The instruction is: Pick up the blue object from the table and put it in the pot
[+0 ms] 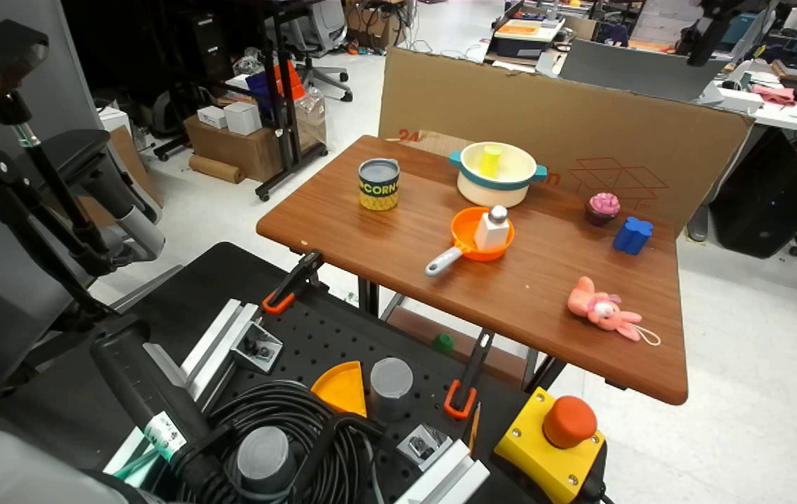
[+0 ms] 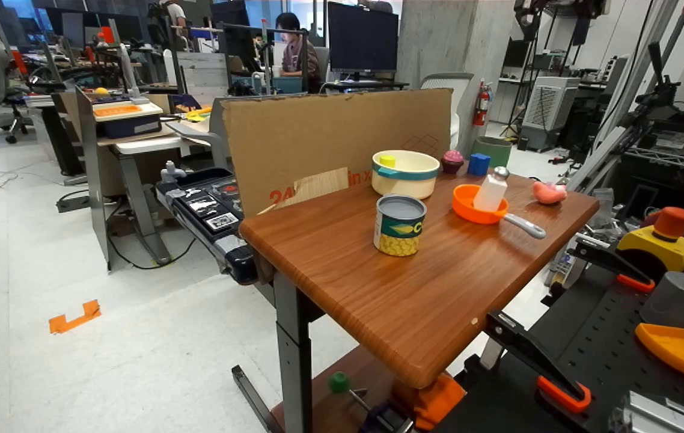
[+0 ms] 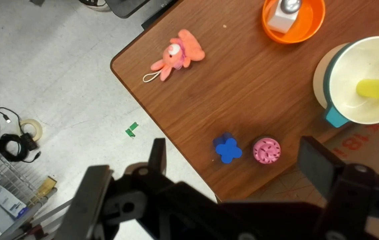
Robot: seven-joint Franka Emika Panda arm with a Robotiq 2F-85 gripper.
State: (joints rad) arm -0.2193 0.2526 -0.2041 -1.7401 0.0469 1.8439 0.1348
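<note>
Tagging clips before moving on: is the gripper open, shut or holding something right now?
Gripper: open, holding nothing; the blue object is on the table.

The matte-black, two-fingered end effector (image 3: 234,151) had angular black linkages (image 3: 196,204), flat dark-grey rectangular pads (image 3: 316,165) and small round screw heads (image 3: 361,168); a dark circular recess (image 3: 128,207) showed in one linkage.

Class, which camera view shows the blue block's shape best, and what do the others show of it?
The wrist view: from above, the blue block shows its whole lobed top, uncovered. Both exterior views show it smaller and more from the side, beside the pink-topped cupcake.
</note>
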